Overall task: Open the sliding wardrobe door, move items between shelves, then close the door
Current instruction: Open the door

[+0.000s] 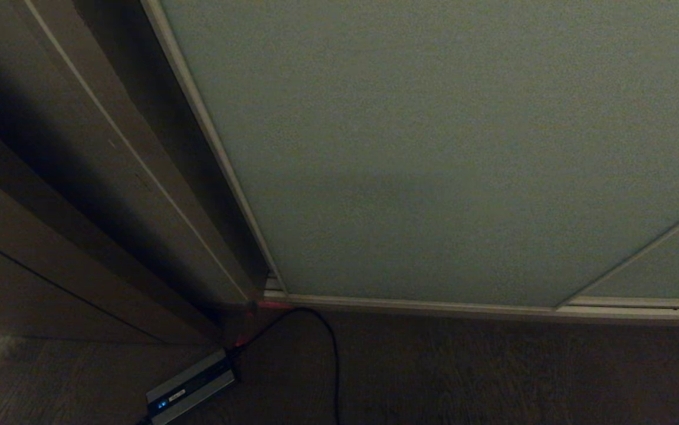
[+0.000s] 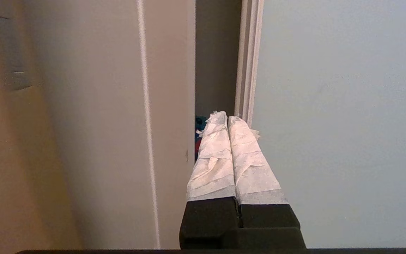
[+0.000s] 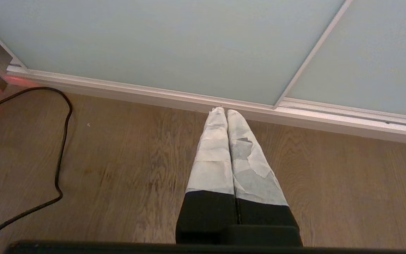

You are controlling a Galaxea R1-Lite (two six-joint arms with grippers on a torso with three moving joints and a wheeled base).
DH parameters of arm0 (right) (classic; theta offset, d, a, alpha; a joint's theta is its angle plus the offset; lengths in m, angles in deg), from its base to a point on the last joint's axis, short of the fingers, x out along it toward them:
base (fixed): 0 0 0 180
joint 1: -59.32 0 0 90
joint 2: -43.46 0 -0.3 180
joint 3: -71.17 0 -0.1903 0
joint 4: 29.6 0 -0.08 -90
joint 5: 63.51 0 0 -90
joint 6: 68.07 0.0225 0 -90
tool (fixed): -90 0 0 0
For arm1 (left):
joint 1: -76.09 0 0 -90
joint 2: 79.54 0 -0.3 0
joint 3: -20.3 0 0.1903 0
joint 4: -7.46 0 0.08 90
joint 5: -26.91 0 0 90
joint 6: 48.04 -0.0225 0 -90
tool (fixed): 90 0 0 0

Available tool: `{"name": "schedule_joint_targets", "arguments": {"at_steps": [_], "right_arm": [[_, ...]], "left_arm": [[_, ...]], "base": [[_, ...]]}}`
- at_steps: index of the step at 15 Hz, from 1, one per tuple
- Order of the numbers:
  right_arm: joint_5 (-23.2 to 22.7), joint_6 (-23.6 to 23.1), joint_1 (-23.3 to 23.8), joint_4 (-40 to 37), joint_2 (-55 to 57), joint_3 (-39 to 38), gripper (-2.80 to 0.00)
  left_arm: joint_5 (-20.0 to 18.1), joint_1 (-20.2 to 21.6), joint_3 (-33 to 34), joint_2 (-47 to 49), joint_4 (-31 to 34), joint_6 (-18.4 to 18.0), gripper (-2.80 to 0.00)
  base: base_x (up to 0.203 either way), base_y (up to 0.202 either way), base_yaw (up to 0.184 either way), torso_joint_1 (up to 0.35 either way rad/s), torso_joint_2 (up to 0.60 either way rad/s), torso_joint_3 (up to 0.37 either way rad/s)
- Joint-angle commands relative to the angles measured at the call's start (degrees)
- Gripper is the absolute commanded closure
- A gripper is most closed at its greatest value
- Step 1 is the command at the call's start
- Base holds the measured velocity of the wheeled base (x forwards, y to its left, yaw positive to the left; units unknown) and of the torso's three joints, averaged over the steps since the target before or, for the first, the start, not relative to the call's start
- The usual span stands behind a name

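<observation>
Door [image 1: 433, 147] fills most of the head view, pale grey-green, its light frame meeting brown wooden panelling [image 1: 97, 195] on the left. Neither arm shows there. The left tool [image 2: 226, 118], clenched and empty, points at the dark gap between door edge and panelling; something teal and red peeks from that gap, too hidden to name. The right tool [image 3: 223, 112], also clenched and empty, hangs over the wooden floor [image 3: 118, 176] near the bottom rail. A black cable [image 1: 330, 354] runs to a small box [image 1: 192, 386], partly cut off.
</observation>
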Motion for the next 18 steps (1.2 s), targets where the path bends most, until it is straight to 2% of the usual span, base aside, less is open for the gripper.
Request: {"name": "schedule_joint_targets", "arguments": {"at_steps": [1,11,18], "right_arm": [[-0.03,-0.06,-0.01,0.01,0.11,-0.20,0.00],[-0.03,-0.06,-0.01,0.01,0.11,-0.21,0.00],[-0.03,-0.06,-0.01,-0.08,0.11,-0.24,0.00]], "left_arm": [[-0.13,-0.07,-0.81,5.09,-1.80,0.17,0.00],[-1.15,-2.54,-10.84,16.15,-3.51,-0.08,0.00],[-1.09,-4.77,-16.16,23.25,-3.70,-4.12,0.00]], "base": [[0.000,0.000,0.000,0.000,0.00,0.000],[0.000,0.000,0.000,0.000,0.00,0.000],[0.000,0.000,0.000,0.000,0.00,0.000]]}}
